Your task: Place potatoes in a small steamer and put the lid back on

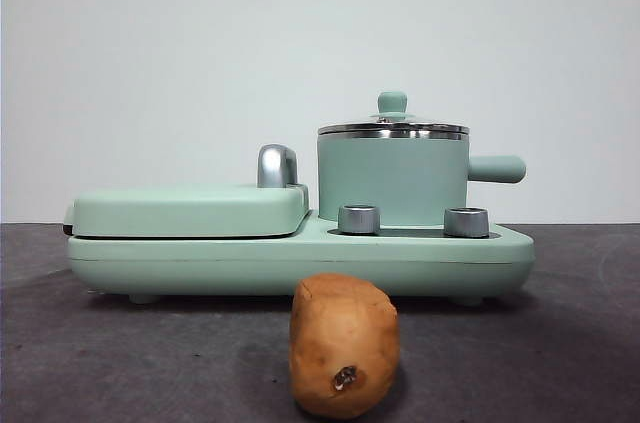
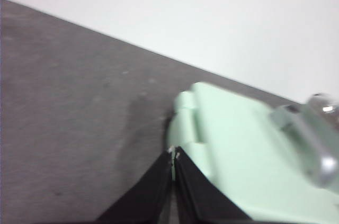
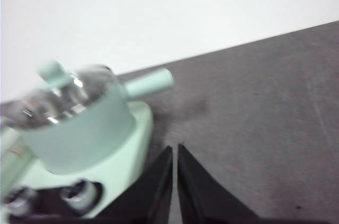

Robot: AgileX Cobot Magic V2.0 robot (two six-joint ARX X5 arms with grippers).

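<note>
Potato (image 1: 344,346) on table (image 1: 560,343) before cooker base (image 1: 300,255); lid (image 1: 392,125) atop small steamer (image 1: 392,181). Left gripper (image 2: 174,153), jaws together, near griddle cover (image 2: 238,166). Right gripper (image 3: 175,149), jaws together, beside steamer.

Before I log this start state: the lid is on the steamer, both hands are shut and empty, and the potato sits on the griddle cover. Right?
One thing is wrong. The potato is not on the griddle cover; the front view shows it lying on the table in front of the appliance. The rest holds: the lid sits on the steamer, and the left hand and right hand are shut and empty.
</note>
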